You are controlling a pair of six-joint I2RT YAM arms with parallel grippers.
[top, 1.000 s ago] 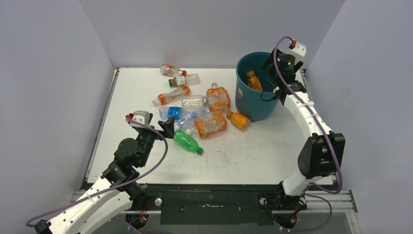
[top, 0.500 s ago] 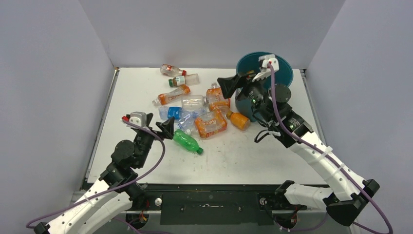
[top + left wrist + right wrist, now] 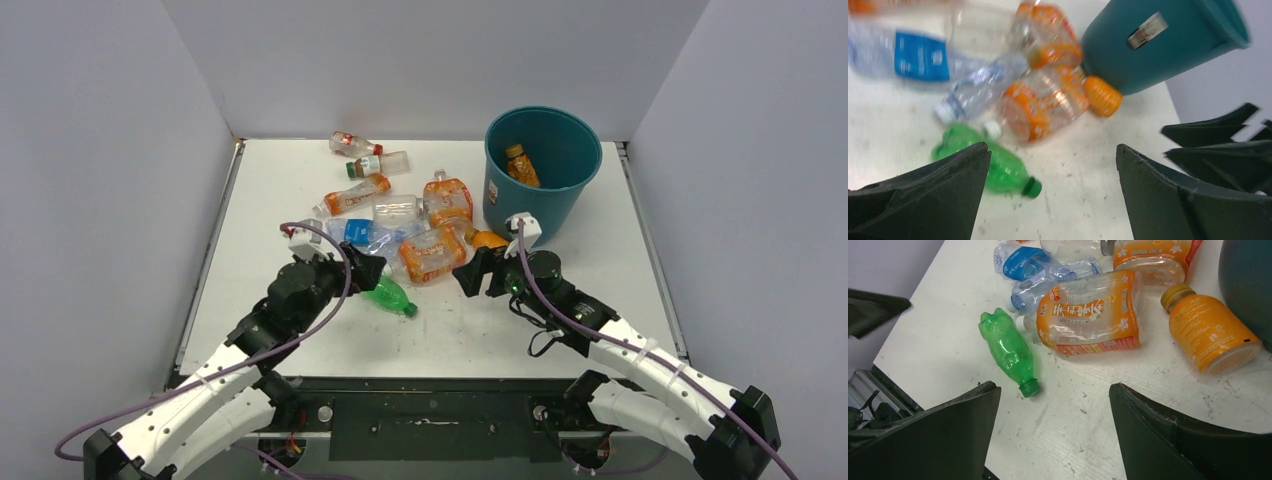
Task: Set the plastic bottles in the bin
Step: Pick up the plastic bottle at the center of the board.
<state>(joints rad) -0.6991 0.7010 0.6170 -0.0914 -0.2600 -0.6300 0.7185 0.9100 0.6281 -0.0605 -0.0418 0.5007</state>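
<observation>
Scattered bottles point(image 3: 432, 253) beside upright bin point(image 3: 510, 210)

White table point(image 3: 440, 330), scuffed, maybe dirt-specked; grey walls point(image 3: 420, 60) around.

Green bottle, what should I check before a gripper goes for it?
1. Left gripper open and empty: ok.
2. Right gripper open and empty: ok.
3. Green bottle lying flat with nothing on top: ok.
4. Only one gripper claiming it: cannot tell; both face it from opposite sides.
5. Bin upright with room: ok, one orange bottle visible inside.
</observation>
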